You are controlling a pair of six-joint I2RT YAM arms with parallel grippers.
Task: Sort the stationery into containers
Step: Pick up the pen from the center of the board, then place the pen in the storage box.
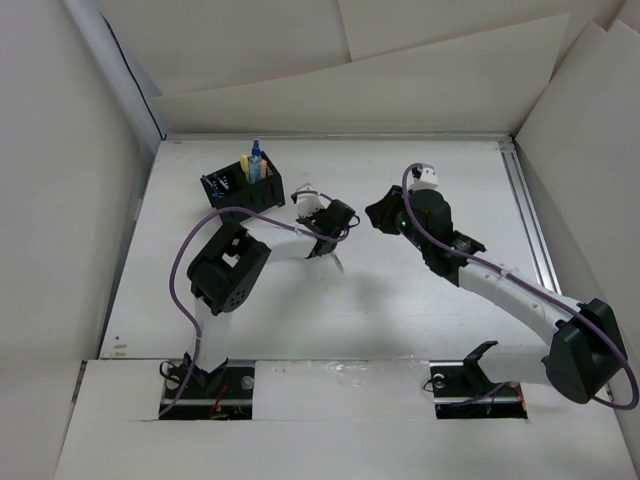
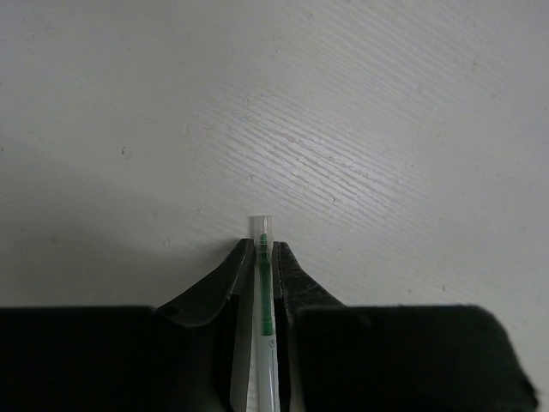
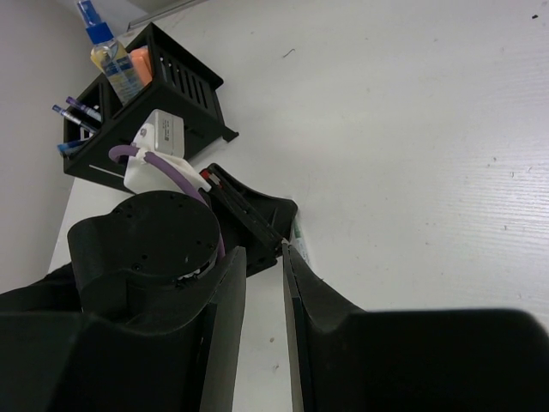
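Note:
My left gripper (image 2: 263,245) is shut on a slim clear-and-white pen with a green core (image 2: 262,268), whose tip pokes out past the fingertips close above the table. In the top view the left gripper (image 1: 327,243) sits at mid-table, right of the black organiser box (image 1: 243,186), and the pen (image 1: 338,262) sticks out below it. The box (image 3: 176,81) holds a blue-capped tube (image 3: 110,53), an orange marker (image 3: 141,65) and dark-blue pens (image 3: 79,112). My right gripper (image 3: 261,251) is open and empty, just right of the left gripper (image 3: 257,219); it also shows in the top view (image 1: 380,214).
White walls enclose the table on the left, back and right. A metal rail (image 1: 530,220) runs along the right side. The left arm's purple cable (image 1: 215,215) loops beside the box. The two grippers are close together at mid-table.

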